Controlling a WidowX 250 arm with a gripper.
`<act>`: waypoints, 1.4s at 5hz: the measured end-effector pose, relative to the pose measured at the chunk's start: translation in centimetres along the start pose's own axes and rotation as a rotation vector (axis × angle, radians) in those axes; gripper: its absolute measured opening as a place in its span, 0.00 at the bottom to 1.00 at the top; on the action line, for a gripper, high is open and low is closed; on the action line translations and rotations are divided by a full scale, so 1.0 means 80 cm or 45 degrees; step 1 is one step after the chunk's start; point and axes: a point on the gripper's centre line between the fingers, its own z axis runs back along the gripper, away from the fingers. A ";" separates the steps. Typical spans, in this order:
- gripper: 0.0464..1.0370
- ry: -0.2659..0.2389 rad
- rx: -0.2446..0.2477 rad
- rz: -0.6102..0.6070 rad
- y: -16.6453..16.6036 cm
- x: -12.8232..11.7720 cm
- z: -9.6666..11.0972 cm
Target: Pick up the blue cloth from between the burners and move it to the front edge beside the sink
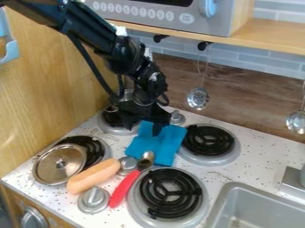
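We see the black gripper (pixel 143 127) low over the far part of the stove (pixel 231 175), pointing down at the far left edge of the blue cloth (pixel 156 144). It stands wide, its fingers (pixel 157 128) apart; whether they touch the fabric we cannot quite make out. The cloth lies just left of the far right burner (pixel 209 140), with the far left burner (pixel 114 119) by the gripper.

Nearer us, a spoon with a red handle (pixel 124 189) lies slanted, its metal bowl toward the cloth, beside the near right burner (pixel 170 193). To its left we see a pale orange sausage-like piece (pixel 93 176) between two silver knobs, and a round metal lid (pixel 59 164) tilted on the near left burner (pixel 90 148). The grey sink (pixel 221 200) is at the near right, and a slotted ladle (pixel 198 98) hangs at the far side.
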 end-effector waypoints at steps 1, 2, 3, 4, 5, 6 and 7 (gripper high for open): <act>0.95 0.014 0.004 0.022 -0.002 -0.001 -0.010; 0.95 0.016 0.010 0.051 -0.002 -0.003 -0.013; 0.95 0.046 0.035 0.065 -0.002 -0.011 -0.028; 0.95 0.052 0.052 0.077 0.000 -0.008 -0.031; 0.95 0.075 0.074 0.074 0.001 -0.015 -0.041; 0.93 0.081 0.076 0.077 0.002 -0.017 -0.045; 0.84 0.084 0.076 0.085 0.003 -0.017 -0.046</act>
